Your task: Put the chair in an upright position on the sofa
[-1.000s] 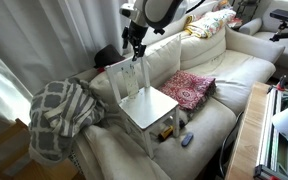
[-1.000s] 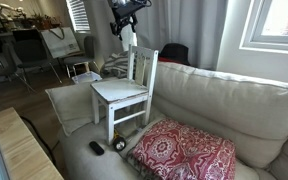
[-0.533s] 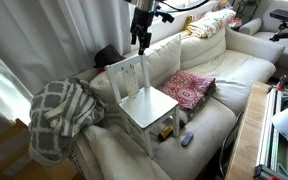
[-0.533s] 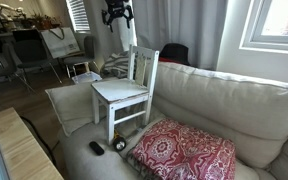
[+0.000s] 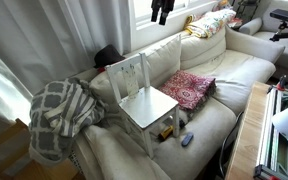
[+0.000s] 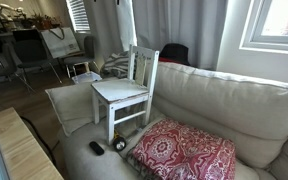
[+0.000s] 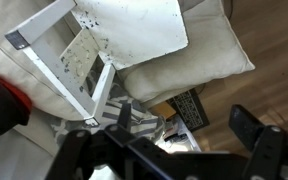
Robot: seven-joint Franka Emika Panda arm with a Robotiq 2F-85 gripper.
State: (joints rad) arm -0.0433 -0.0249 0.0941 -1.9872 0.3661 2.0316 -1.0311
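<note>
Chair [image 5: 144, 95] stands upright on the sofa [image 5: 229, 68], legs set in the soft seat. The end effector [image 5: 160, 13] hangs well above it at approx. 1 o'clock; in the wrist view its jaws are spread and hold nothing. The task looks done, but there is risk. The rumpled cushion gives poor footing, so the legs may sink unevenly and the chair could tip toward the seat's front edge. Any low swing of the arm could also clip the backrest's top rail. A red patterned pillow [image 5: 189, 88] lies just beside the chair at 3 o'clock, a plaid blanket [image 5: 56, 115] at 9 o'clock. Hard to read: where each leg meets the fabric in both exterior views. The end effector is cut off at 12 o'clock of the frame in an exterior view. The wrist view is blurred, and the small items under the chair can't be ID'd.
</note>
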